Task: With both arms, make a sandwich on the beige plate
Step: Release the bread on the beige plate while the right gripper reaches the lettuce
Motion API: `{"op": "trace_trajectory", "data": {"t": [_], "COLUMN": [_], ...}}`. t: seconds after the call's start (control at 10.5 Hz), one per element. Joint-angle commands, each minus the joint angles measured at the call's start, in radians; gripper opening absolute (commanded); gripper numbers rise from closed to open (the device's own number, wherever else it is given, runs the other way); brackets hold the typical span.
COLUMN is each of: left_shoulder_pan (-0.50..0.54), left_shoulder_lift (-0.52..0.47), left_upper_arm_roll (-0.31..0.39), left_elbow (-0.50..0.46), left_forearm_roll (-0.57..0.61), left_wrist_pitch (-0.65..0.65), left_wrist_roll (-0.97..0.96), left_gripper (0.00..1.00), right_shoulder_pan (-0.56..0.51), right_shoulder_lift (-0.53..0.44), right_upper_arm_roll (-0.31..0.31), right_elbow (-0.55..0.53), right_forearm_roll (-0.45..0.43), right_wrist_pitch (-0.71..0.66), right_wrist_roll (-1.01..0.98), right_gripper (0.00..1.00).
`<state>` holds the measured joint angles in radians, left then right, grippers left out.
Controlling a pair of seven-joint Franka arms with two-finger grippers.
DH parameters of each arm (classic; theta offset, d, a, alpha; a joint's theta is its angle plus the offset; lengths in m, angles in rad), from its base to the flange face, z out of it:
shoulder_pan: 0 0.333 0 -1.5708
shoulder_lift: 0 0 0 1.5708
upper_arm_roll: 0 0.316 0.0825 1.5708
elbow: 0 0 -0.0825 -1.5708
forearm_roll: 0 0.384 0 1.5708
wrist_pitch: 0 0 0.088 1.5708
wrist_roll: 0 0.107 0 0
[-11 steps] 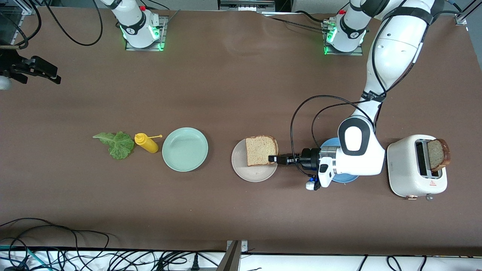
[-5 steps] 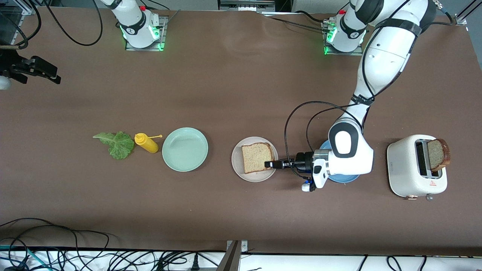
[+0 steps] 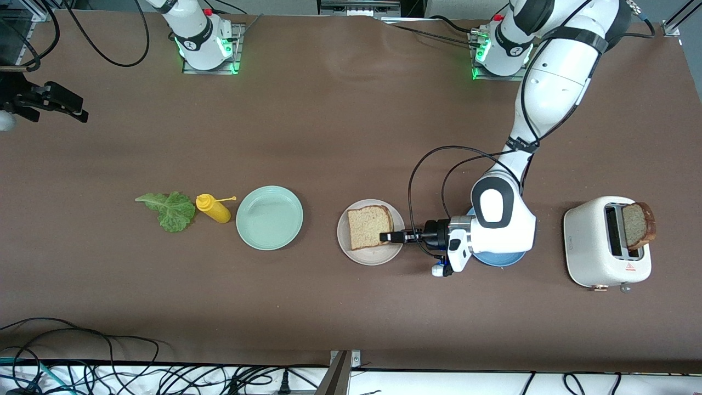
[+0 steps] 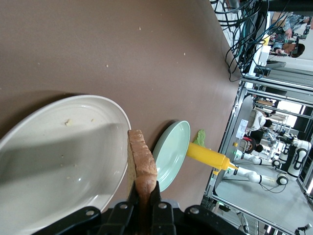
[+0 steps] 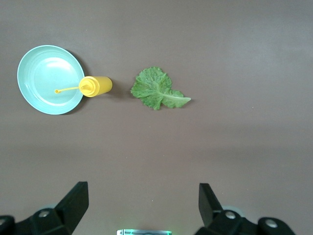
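A brown bread slice (image 3: 369, 226) lies nearly flat over the beige plate (image 3: 377, 255). My left gripper (image 3: 386, 237) is shut on its edge at the side toward the left arm's end of the table. In the left wrist view the slice (image 4: 141, 164) shows edge-on between the fingers (image 4: 155, 203), just above the plate (image 4: 58, 156); I cannot tell if it touches. A second bread slice (image 3: 638, 224) stands in the white toaster (image 3: 589, 244). The green lettuce leaf (image 3: 171, 209) lies at the right arm's end of the table. My right gripper (image 5: 142, 193) hangs open and empty high over the table there.
A yellow squeeze bottle (image 3: 215, 208) lies between the lettuce and a mint-green plate (image 3: 269, 217). A blue plate (image 3: 496, 260) sits under my left wrist, between the beige plate and the toaster. Cables run along the table's edge nearest the front camera.
My left gripper has carried the bread slice down and toward the right arm's end, from tilted above the plate's rim to nearly flat over its middle. The right arm has stayed still.
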<state>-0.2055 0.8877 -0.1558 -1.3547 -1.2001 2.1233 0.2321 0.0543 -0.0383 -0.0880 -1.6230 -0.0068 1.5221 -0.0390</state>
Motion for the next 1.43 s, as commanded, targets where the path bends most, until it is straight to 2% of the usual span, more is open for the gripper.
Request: {"op": "trace_trajectory", "data": {"t": [0.0,0.76,0.95,1.24,1.33], "left_shoulder_pan": [-0.015,0.014,0.034,0.051,0.066], "left_shoulder_lift": [0.010,-0.019,-0.032,-0.082,-0.096], "left_upper_arm_roll": [0.009,0.045,0.045,0.068,0.068], "left_elbow": [0.019,0.026,0.026,0.029,0.029], "left_forearm_roll": [-0.030,0.077,0.121,0.301,0.350], "left_wrist_pitch": [0.024,0.021,0.018,0.012,0.007], "left_wrist_roll": [0.029,0.013,0.007,-0.109,-0.135], "left_gripper": [0.99,1.00,1.00,1.00,1.00], "right_shoulder_pan": [-0.001,-0.001,0.005,0.002,-0.001], "right_shoulder_lift": [-0.003,0.001,0.064,0.092,0.147], "right_upper_arm_roll": [-0.002,-0.001,0.007,0.005,0.004], "right_elbow": [0.011,0.011,0.011,0.005,0.011], "right_forearm_roll": [0.001,-0.001,-0.013,-0.012,-0.007], "right_wrist_pitch": [-0.016,-0.004,0.053,0.075,0.066], "right_wrist_roll": [-0.001,-0.002,-0.001,-0.005,-0.015], "right_gripper": [1.00,1.00,1.00,1.00,1.00]}}
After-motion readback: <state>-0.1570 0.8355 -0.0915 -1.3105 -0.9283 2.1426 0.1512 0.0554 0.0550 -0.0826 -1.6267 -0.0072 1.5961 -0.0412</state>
